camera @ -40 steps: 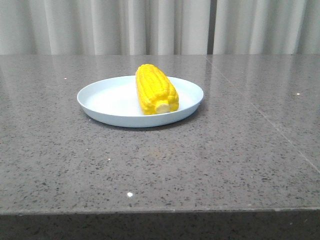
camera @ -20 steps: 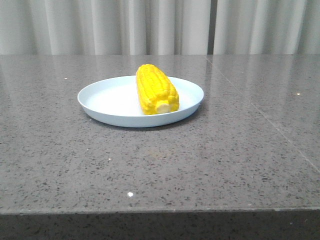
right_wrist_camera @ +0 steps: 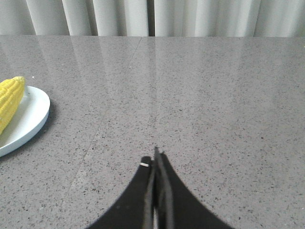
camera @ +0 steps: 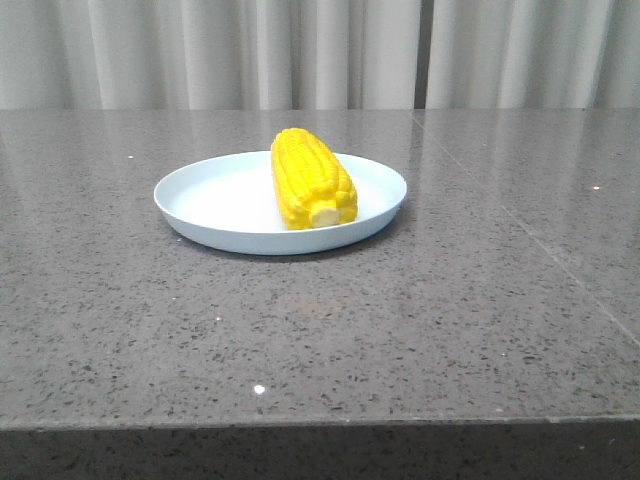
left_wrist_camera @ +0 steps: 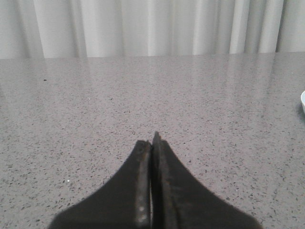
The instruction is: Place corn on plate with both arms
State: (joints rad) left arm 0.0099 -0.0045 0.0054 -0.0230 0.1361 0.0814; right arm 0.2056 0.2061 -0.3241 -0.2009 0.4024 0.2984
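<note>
The corn point(camera: 313, 181) is lying on the plate point(camera: 215, 200), right of the plate's centre, its long axis running from the back of the table toward the camera, pale stub end facing the viewer and sitting near the front rim. The plate is resting in the upper middle of the front view on the grey speckled table point(camera: 320, 330), with bare surface spreading wide on every side (the near edge is well apart from it). The left gripper point(left_wrist_camera: 151, 143) is hovering well above the table, fingers pressed together, holding nothing. The right gripper point(right_wrist_camera: 156, 160) is doing likewise, closed and empty, the plate showing at the left edge of its frame.
</note>
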